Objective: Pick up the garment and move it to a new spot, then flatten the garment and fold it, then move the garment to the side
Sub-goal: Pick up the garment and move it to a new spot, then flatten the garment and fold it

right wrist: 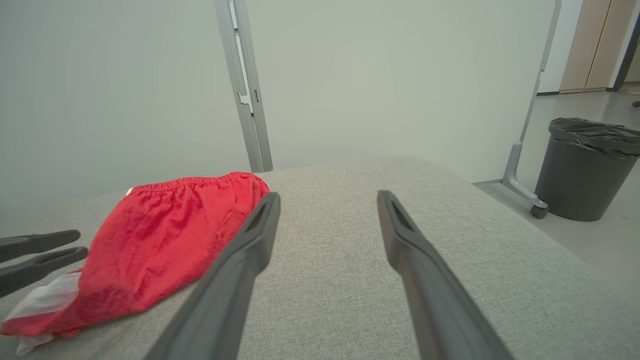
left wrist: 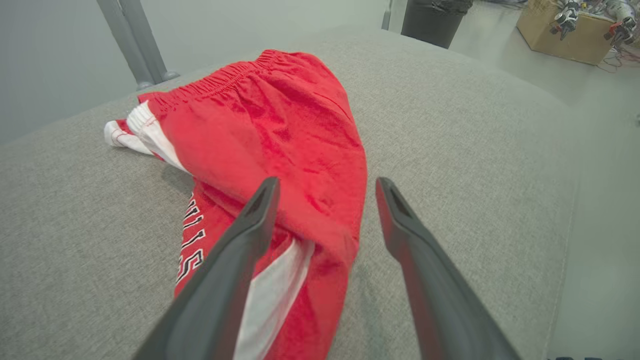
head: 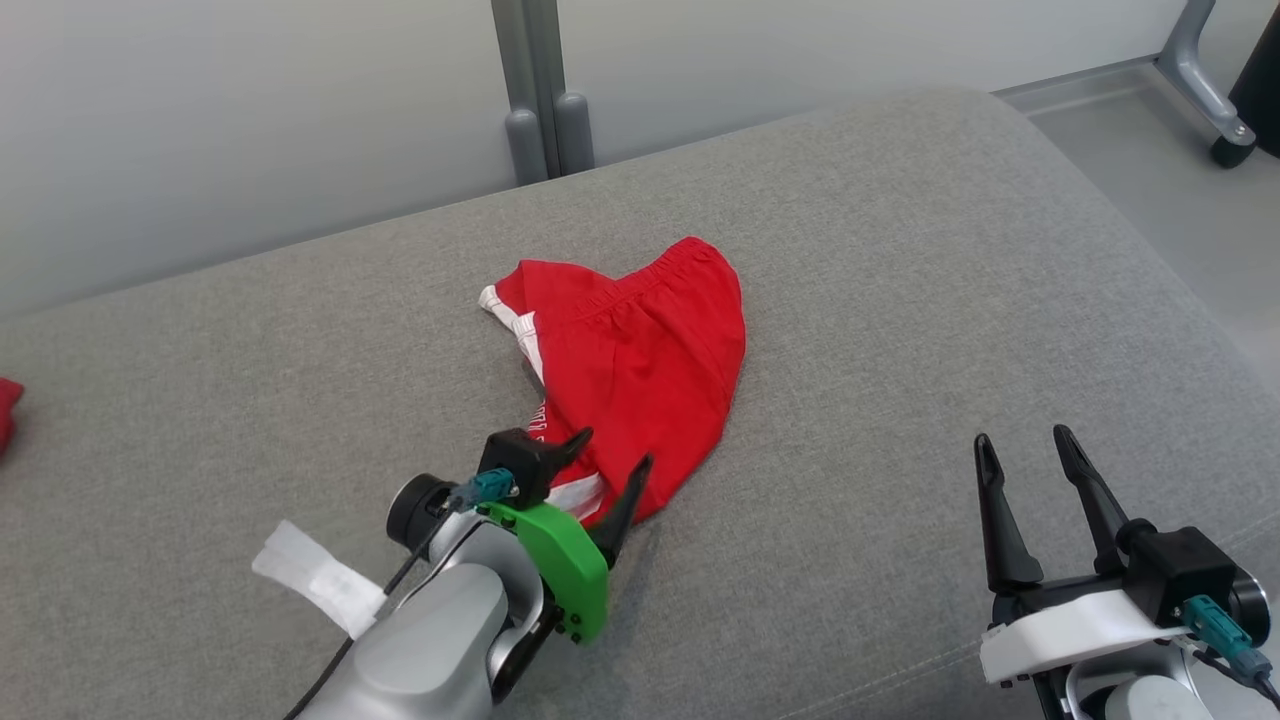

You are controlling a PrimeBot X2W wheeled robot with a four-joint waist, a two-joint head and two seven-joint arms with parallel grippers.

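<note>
My left gripper point(head: 615, 448), jaws open and empty, straddles the near corner of the crumpled red garment point(head: 640, 370), which stretches away from it across the middle of the grey cushion point(head: 900, 250), while the right gripper point(head: 1022, 436) sits open, empty, well apart.

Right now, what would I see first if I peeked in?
The bright red shorts, crumpled in the middle of the grey cushion. Next, the left hand with its green part, open at the shorts' near end, and the right hand, open over bare cushion to the right.
</note>
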